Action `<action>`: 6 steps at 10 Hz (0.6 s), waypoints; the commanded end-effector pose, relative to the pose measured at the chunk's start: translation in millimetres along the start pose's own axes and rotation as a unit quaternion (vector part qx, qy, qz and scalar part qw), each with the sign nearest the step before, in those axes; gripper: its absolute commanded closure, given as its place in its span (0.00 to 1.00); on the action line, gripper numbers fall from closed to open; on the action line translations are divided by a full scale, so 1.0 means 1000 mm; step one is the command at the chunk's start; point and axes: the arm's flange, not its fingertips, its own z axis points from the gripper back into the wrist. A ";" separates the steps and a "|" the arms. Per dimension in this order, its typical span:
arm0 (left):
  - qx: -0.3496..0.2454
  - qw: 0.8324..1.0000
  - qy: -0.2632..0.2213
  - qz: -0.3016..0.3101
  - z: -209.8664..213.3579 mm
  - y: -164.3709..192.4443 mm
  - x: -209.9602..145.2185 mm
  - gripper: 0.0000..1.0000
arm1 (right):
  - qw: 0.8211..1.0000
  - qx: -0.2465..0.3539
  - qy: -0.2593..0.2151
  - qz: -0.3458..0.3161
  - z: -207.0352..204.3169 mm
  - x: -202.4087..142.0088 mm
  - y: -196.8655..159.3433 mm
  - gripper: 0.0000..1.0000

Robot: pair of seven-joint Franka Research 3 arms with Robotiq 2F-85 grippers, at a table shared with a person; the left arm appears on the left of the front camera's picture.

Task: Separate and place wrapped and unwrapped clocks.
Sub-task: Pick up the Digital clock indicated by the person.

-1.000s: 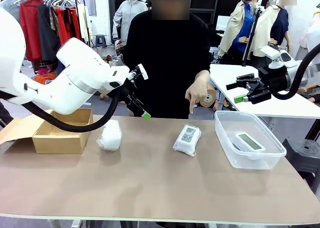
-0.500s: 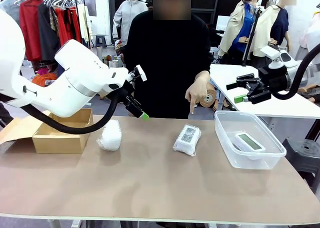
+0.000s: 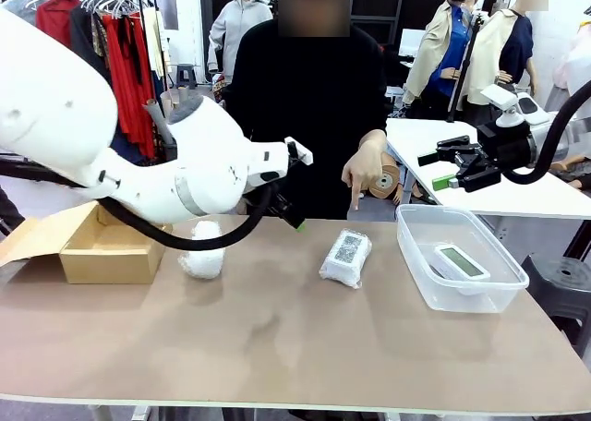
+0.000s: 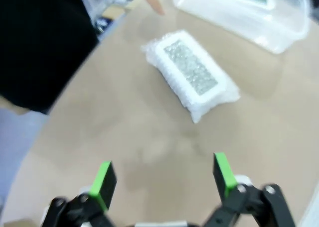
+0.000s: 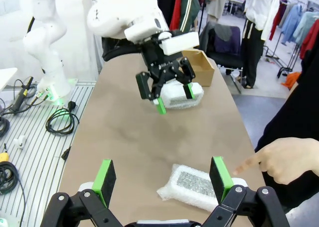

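Left gripper (image 3: 294,220) is spread wide and carries nothing. It hangs over the far-middle part of the table (image 3: 277,347), just past the plain bundle (image 3: 203,250), which sits partly hidden behind the left arm.

Key relation: the labelled bundle (image 3: 345,258) lies toward the robot's right of the left gripper and a bit nearer the robot's side, close but not under it. In the left wrist view the labelled bundle is ahead of the fingers (image 4: 104,179), above their gap and slightly off to one side. Its long axis runs diagonally there, from upper left to lower right, so it isn't square to the jaw opening. My read: some wrist roll is needed for the pads to close across the short sides. Height over the table is hard to judge from here, probably well clear.

The person's hand (image 3: 363,174) points down at the far edge, just behind the labelled bundle.

Right gripper (image 3: 436,170) is also spread and empty, up in the air beyond the clear tub (image 3: 434,292), well apart from both bundles. The left arm is clearly the nearer one.

The bare clock (image 3: 461,261) lies flat in the clear tub, screen up. The cardboard box (image 3: 102,259) is open at the left, beside the plain bundle. Both bundles are on the table, not yet sorted.
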 end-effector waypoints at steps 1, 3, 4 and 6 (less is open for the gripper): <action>0.007 0.999 0.029 0.040 -0.019 -0.009 0.044 0.00 | 1.000 0.000 -0.001 0.002 0.001 0.002 0.000 0.00; -0.026 0.996 0.042 0.080 -0.040 -0.021 0.064 0.00 | 1.000 0.000 -0.001 0.002 0.001 0.002 0.000 0.00; -0.033 0.996 0.047 0.073 -0.051 -0.028 0.072 0.00 | 1.000 0.000 -0.001 0.002 0.001 0.002 0.000 0.00; -0.021 0.994 0.058 0.086 -0.074 -0.033 0.077 0.00 | 1.000 0.000 -0.001 0.002 0.001 0.002 0.000 0.00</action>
